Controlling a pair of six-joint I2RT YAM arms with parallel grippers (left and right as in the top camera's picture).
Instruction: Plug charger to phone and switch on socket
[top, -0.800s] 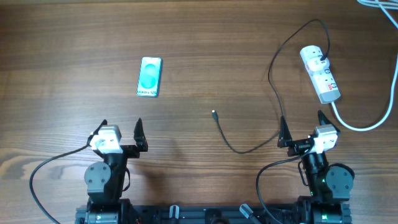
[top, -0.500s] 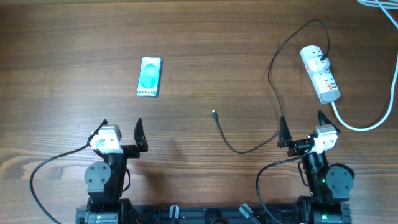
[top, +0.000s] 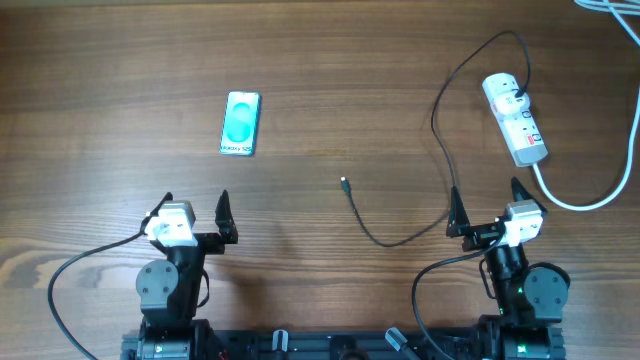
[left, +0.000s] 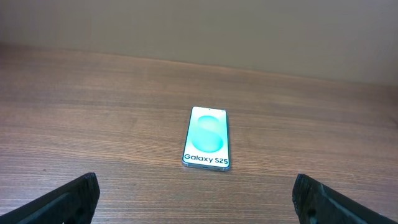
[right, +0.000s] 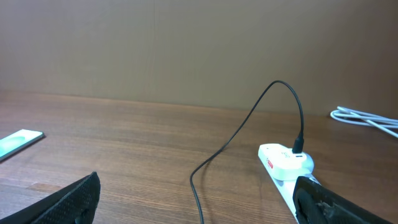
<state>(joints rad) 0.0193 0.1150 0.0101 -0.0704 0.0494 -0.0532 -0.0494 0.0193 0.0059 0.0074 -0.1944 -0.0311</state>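
Observation:
The phone (top: 241, 123) lies flat on the wood table at the left, cyan screen up; it also shows in the left wrist view (left: 207, 138), well ahead of the fingers. The charger's black cable (top: 440, 110) runs from its white plug in the socket (top: 515, 118) round to the silver tip (top: 343, 183) at mid-table. The cable (right: 249, 127) and socket (right: 285, 165) show in the right wrist view. My left gripper (top: 196, 208) is open and empty near the front edge. My right gripper (top: 484, 202) is open and empty, with the cable passing by its left finger.
The socket's thick white cord (top: 590, 200) loops off to the right edge. Another white cord (top: 605, 10) lies at the far right corner. A plain wall stands behind the table in both wrist views.

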